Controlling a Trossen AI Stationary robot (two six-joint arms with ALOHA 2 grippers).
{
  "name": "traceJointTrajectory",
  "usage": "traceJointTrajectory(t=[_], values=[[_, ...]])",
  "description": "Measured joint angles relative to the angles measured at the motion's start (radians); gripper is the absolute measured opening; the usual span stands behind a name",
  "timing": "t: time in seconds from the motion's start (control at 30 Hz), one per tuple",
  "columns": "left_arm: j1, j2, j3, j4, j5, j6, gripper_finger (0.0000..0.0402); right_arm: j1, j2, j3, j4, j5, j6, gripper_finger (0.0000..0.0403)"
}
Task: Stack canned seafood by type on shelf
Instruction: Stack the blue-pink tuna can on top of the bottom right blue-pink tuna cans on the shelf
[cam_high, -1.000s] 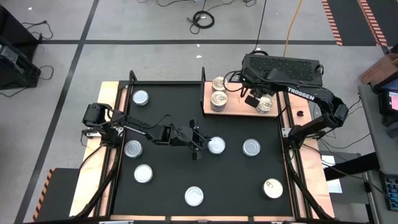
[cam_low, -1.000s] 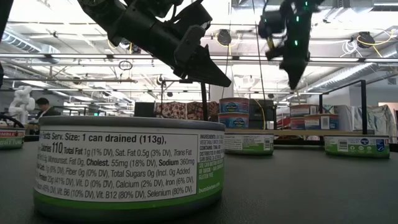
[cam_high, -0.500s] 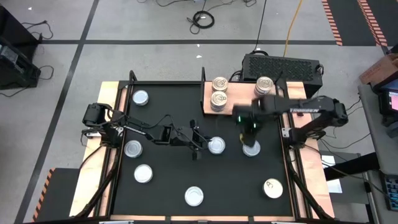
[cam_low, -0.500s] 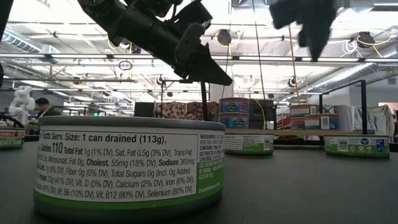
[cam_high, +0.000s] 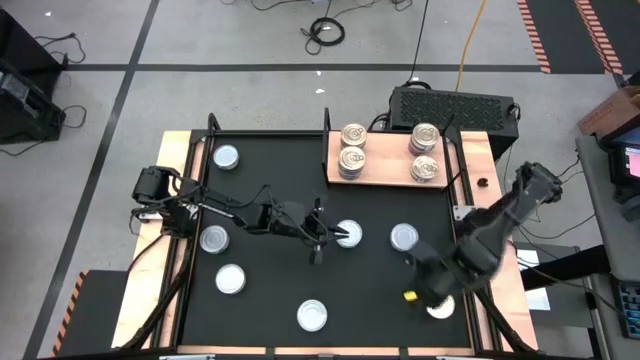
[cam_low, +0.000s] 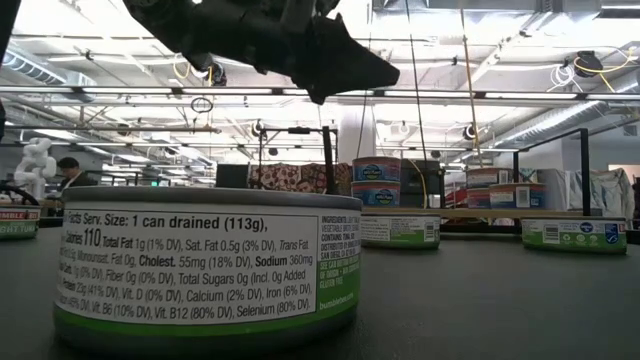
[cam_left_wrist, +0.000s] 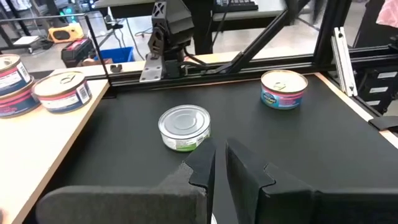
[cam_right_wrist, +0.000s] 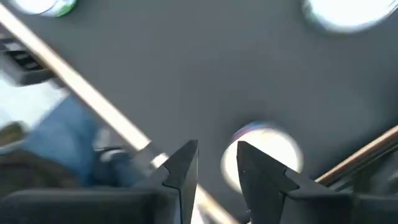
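- While I count at least six gold-lidded tins on the shelf (cam_high: 385, 168), seven lie off it
- right gripper (cam_high: 432, 292) above a gold tin (cam_high: 441, 305), jaws narrowly apart, empty
- left gripper (cam_high: 330, 236) beside a silver tin (cam_high: 349, 234), jaws near-closed

The black rectangular tabletop (cam_high: 290, 180), edged with light wooden strips, carries a flat light-brown wooden shelf (cam_high: 385, 172) at its one o'clock corner. On the shelf, cream-gold pull-tab tins (cam_high: 352, 158) stand at its nine o'clock side and more such tins (cam_high: 425, 153) at its three o'clock side, well apart. Directly on the black surface lie silvery-lidded round tins: one (cam_high: 226, 157) at eleven o'clock, one (cam_high: 214, 239) at nine, one (cam_high: 231, 280) at eight, one (cam_high: 312, 316) at six, one (cam_high: 349, 235) near the middle and one (cam_high: 403, 237) at three. A cream-lidded tin (cam_high: 440, 309) sits at five o'clock.
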Motion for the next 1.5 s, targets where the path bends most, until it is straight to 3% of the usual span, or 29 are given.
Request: traceJointTrajectory(t=[0.23,0.4,0.83,1.5], values=[[-0.020,0.000,0.000,0.019,0.007,0.020,0.0042,0.146,0.073,0.000,0.100,-0.005,0.130,0.0105],[-0.030,0.001,0.000,0.046,0.009,0.021,0.0042,0.182,0.141,0.000,0.098,-0.076,0.177,0.0105],[-0.030,0.001,0.000,0.057,0.013,0.020,0.0042,0.186,0.319,0.000,0.024,-0.177,0.131,0.0105],[-0.030,0.001,0.000,0.041,0.013,0.019,0.0042,0.186,0.434,0.000,0.013,-0.172,0.040,0.0105]])
